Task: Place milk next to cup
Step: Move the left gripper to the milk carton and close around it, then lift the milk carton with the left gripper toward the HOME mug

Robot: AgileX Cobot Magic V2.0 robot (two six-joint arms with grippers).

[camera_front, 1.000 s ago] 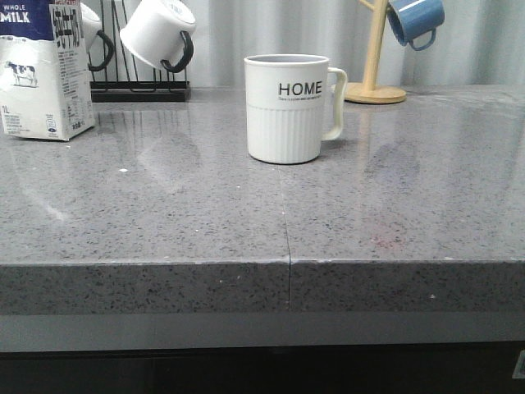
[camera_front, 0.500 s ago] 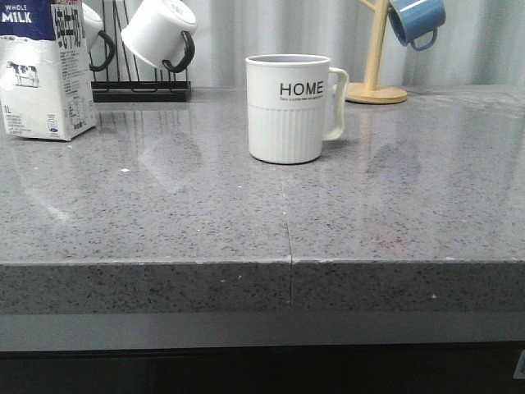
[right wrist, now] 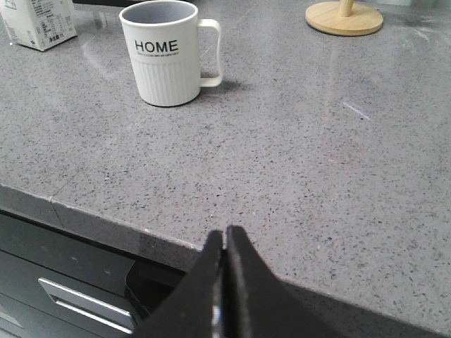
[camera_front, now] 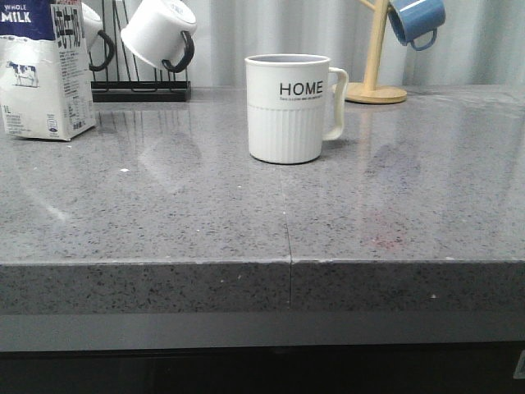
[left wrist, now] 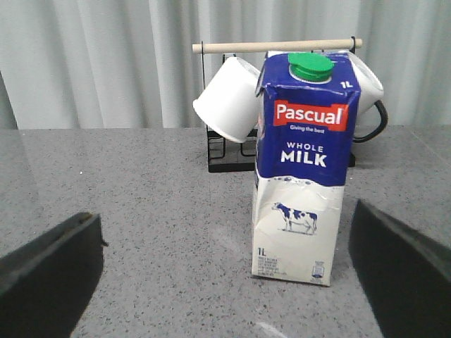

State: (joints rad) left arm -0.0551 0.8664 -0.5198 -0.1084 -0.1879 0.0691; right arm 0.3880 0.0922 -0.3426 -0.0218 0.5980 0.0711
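Observation:
The milk (camera_front: 45,70), a white carton with a dark blue top and a cow picture, stands upright at the far left of the grey counter. In the left wrist view the milk (left wrist: 303,169) stands a short way ahead of my left gripper (left wrist: 225,282), which is wide open and empty, its black fingers (left wrist: 49,274) at both sides. The cup (camera_front: 291,108), off-white and ribbed with "HOME" on it, stands mid-counter, handle to the right. It also shows in the right wrist view (right wrist: 169,53). My right gripper (right wrist: 225,243) is shut and empty, hanging over the counter's front edge.
A black rack (camera_front: 139,86) with plain white mugs (camera_front: 157,33) stands behind the milk. A wooden mug tree (camera_front: 376,86) with a blue mug (camera_front: 417,20) stands at the back right. The counter's front edge (camera_front: 287,263) has drawers (right wrist: 77,296) below it.
The view has shifted very slightly. The milk and the cup have not moved on the counter.

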